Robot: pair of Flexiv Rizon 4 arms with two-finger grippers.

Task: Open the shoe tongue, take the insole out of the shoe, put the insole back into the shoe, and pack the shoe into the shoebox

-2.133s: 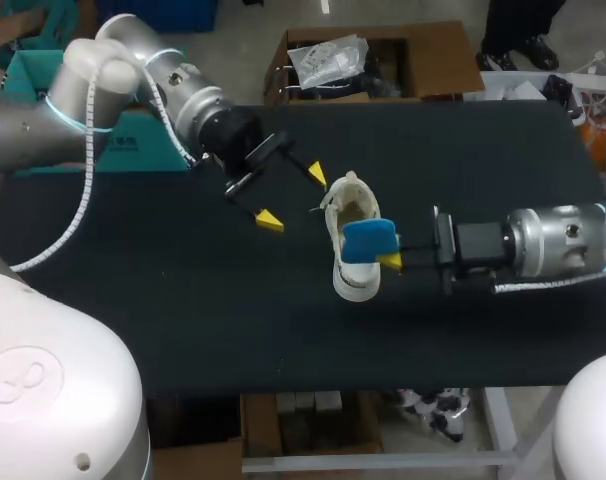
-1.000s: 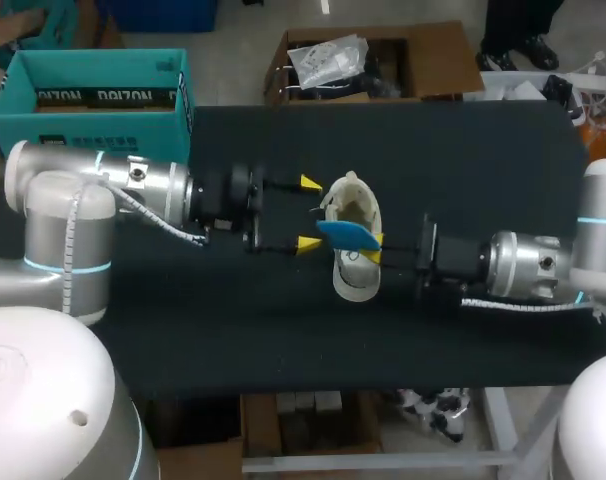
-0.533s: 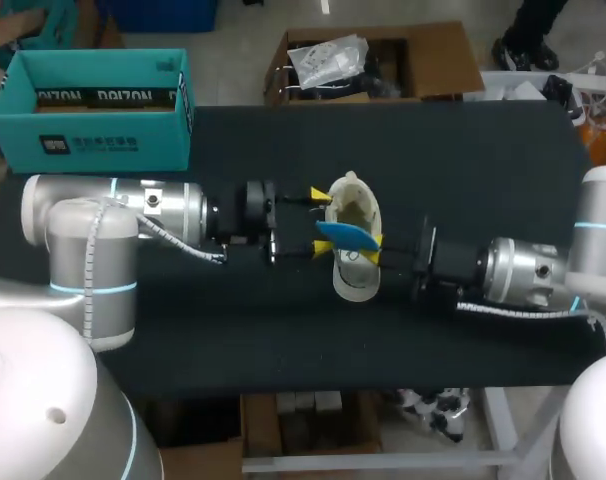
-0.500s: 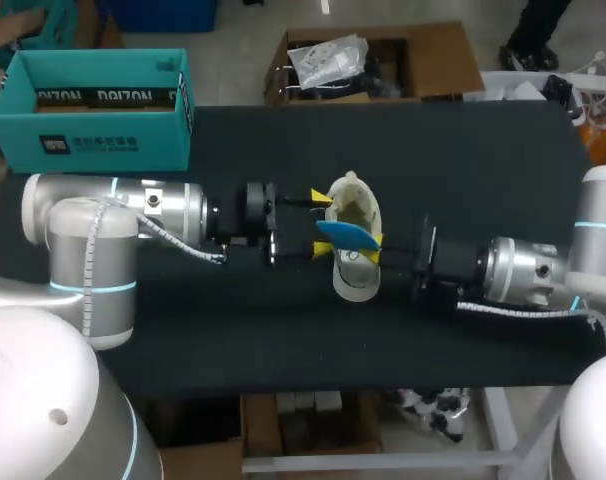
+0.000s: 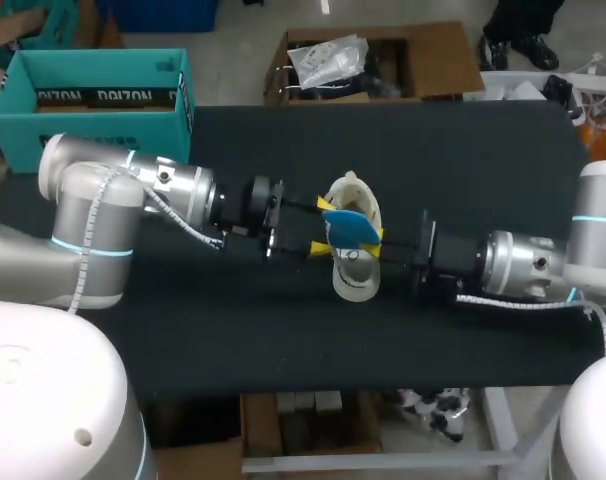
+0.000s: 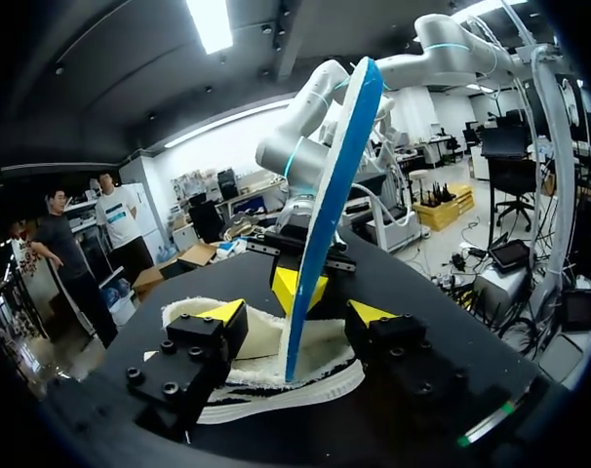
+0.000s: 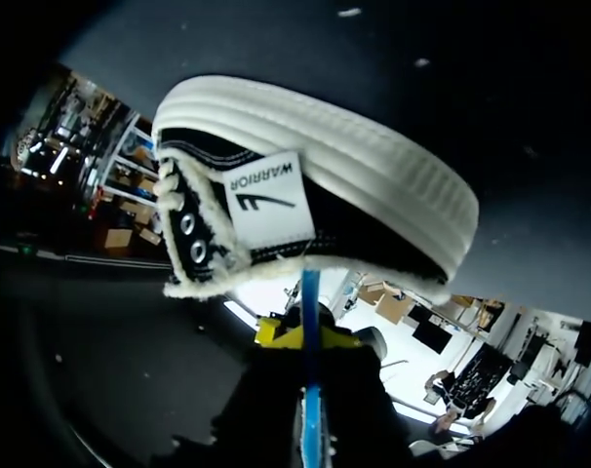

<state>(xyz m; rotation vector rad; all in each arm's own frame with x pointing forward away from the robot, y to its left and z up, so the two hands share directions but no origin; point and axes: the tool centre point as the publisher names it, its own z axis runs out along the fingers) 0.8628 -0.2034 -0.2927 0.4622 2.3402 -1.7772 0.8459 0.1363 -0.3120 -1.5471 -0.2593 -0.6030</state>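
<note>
The right claw [image 5: 378,240] is clamped on one end of the blue insole [image 5: 351,228], holding it over the white shoe [image 5: 355,282], which lies on the black desk [image 5: 233,330]. Its arm stretches low and level in from the right. The left claw [image 5: 323,227] is spread wide, one finger on either side of the insole's other end, neither touching it. Its arm reaches in low from the left. The teal shoebox [image 5: 93,100] stands at the far left corner, well apart from the shoe.
</note>
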